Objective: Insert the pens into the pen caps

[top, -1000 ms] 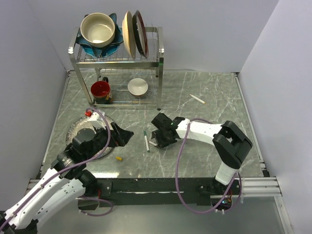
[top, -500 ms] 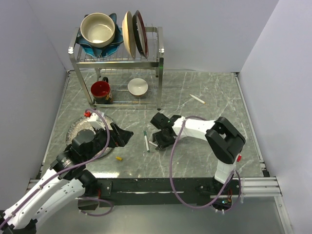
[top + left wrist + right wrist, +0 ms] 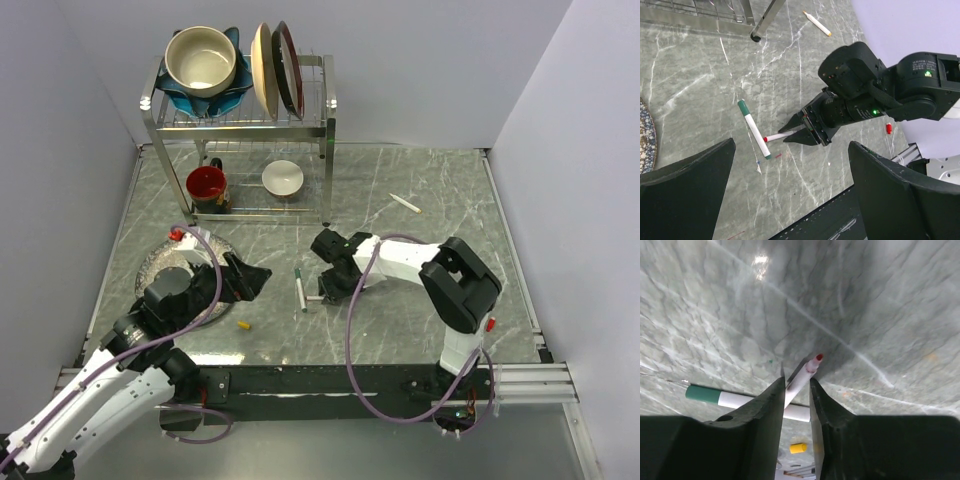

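Observation:
My right gripper is low at mid-table, closing on a white pen with a bare red tip; that tip sticks out past the fingertips. Just left of it lies a second pen wearing a green cap. A yellow cap lies nearer the front edge. A third pen lies far right of the rack. A red cap rests by the right arm's base. My left gripper hovers left of the pens, open and holding nothing.
A metal dish rack stands at the back left with bowls and plates on top, a red mug and a white bowl below. A patterned plate lies under my left arm.
The right gripper's jaws have narrowed onto the red-tipped pen and moved slightly lower. The left arm has hardly moved.

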You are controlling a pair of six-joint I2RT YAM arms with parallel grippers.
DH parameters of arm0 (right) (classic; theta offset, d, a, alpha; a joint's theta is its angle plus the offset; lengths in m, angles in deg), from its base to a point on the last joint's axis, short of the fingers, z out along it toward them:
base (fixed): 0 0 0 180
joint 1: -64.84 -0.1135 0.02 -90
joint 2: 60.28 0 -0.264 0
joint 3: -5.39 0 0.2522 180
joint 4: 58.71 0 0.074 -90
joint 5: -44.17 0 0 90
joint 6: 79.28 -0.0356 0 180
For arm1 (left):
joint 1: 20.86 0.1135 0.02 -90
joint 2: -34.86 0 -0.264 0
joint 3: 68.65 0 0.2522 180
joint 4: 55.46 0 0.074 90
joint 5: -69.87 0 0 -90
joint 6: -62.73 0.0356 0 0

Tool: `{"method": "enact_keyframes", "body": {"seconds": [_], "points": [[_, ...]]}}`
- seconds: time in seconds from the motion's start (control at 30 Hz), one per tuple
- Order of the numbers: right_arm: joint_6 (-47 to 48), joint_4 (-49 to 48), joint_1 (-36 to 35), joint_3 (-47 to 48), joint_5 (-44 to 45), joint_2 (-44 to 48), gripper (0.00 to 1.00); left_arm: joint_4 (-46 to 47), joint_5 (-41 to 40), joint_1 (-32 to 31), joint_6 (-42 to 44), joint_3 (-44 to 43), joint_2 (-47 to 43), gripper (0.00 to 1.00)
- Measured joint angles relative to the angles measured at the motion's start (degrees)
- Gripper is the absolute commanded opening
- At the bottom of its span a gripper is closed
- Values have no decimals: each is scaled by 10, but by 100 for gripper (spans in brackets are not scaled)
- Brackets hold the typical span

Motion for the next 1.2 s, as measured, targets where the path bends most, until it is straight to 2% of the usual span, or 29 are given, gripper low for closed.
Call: {"method": "enact_keyframes", "body": {"seconds": [0.1, 0.17, 0.2, 0.37, 0.5, 0.7, 1.0, 1.2], "points": [[0, -10, 2, -23, 9, 17, 26, 0, 1, 0, 5, 0, -2, 98], [6, -10, 2, -25, 17, 20, 16, 0, 2, -1, 9, 0, -2, 97], [11, -9, 2, -26, 21, 21, 0, 0, 2, -1, 9, 0, -2, 97], [42, -18, 2, -47, 61, 42, 0, 0, 12, -2, 12, 0, 11, 92], [83, -9, 3, -64, 110, 64, 0, 1, 38, -2, 12, -2, 54, 88], [214, -37, 5, -94, 158, 137, 0, 16, 99, -2, 10, 4, 111, 87], [424, -242, 6, -208, 119, 356, 0, 132, 196, -2, -10, 29, 205, 80], [494, -345, 6, -290, 54, 448, 0, 218, 257, -2, -24, 28, 287, 77]]}}
